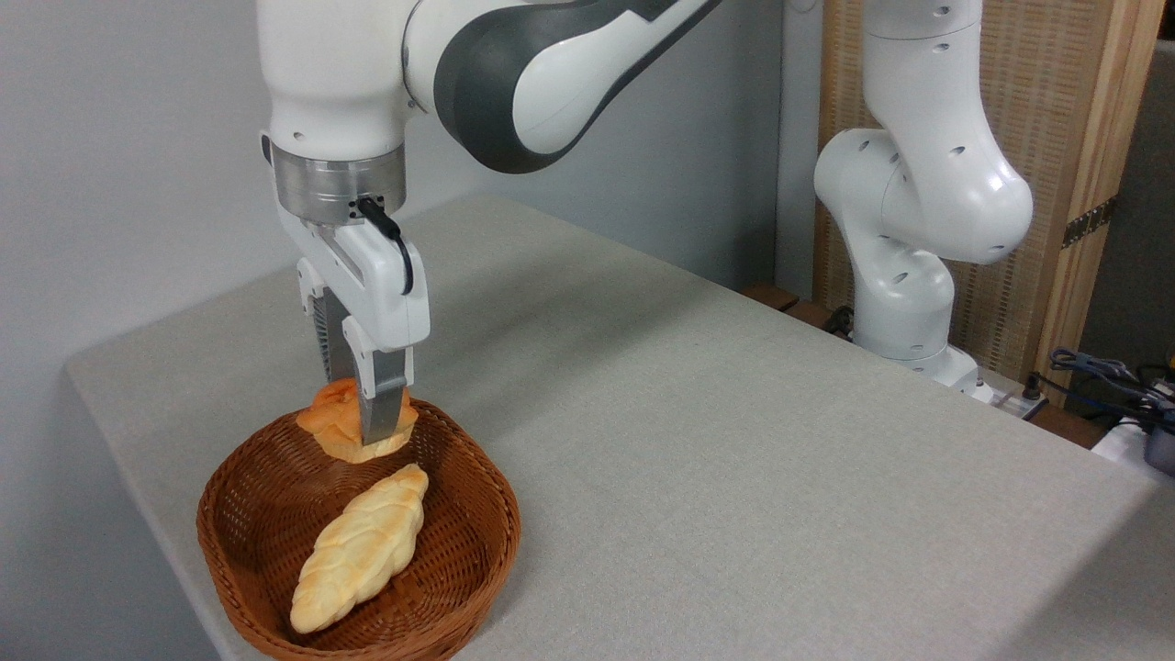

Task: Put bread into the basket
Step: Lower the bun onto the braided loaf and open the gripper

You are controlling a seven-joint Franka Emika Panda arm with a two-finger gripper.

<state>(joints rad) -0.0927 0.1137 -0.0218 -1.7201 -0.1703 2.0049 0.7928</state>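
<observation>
On the grey table point(734, 441), the bun point(341, 424) is being released by the gripper point(363, 424) above the wicker basket point(275, 477), at twelve o'clock of the braided loaf point(363, 546).

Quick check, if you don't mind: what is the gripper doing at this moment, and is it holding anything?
Gripper: opening on the bread, releasing it over the far end of the basket.

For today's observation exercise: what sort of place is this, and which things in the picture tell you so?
Probably a robotics lab or test room, not a kitchen. A robot arm bolted beside a plain cloth-covered table is releasing a bun from its pincer over a basket, and loose cables lie at the right edge.
</observation>
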